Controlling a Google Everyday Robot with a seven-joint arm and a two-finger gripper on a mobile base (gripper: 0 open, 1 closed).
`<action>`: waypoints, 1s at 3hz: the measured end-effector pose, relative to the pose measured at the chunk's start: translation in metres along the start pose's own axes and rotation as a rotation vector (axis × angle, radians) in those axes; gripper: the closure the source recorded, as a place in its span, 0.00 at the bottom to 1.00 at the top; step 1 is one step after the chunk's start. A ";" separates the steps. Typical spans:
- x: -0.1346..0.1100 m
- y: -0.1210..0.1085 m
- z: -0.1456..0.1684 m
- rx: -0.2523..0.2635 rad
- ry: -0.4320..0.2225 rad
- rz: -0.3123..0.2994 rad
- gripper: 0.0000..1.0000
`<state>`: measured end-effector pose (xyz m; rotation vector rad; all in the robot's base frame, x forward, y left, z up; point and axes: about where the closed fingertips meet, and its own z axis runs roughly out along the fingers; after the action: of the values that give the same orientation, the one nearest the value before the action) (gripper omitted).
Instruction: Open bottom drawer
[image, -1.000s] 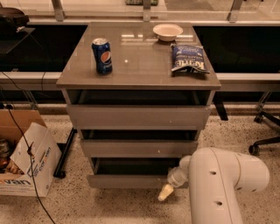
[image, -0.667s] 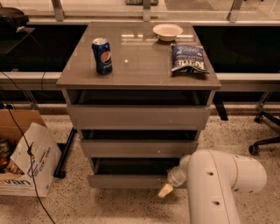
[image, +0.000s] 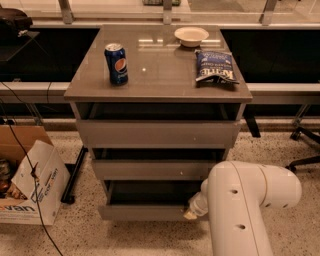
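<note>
Slightly open, the bottom drawer (image: 145, 212) shows a dark inside; jaws at its right end, state unclear.

The bottom drawer (image: 145, 212) sits further out — gripper (image: 191, 215) at its right end

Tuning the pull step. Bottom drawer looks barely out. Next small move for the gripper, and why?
Probably a short, straight pull toward the camera. The gripper sits at the right end of the bottom drawer front, and only a narrow dark strip of interior shows behind that front.
</note>
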<state>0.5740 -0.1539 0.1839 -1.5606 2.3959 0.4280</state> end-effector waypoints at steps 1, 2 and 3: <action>0.008 0.028 0.001 -0.036 0.015 0.016 0.69; 0.008 0.029 0.003 -0.039 0.016 0.015 0.38; 0.008 0.029 0.003 -0.039 0.016 0.015 0.16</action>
<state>0.5439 -0.1486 0.1817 -1.5683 2.4268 0.4701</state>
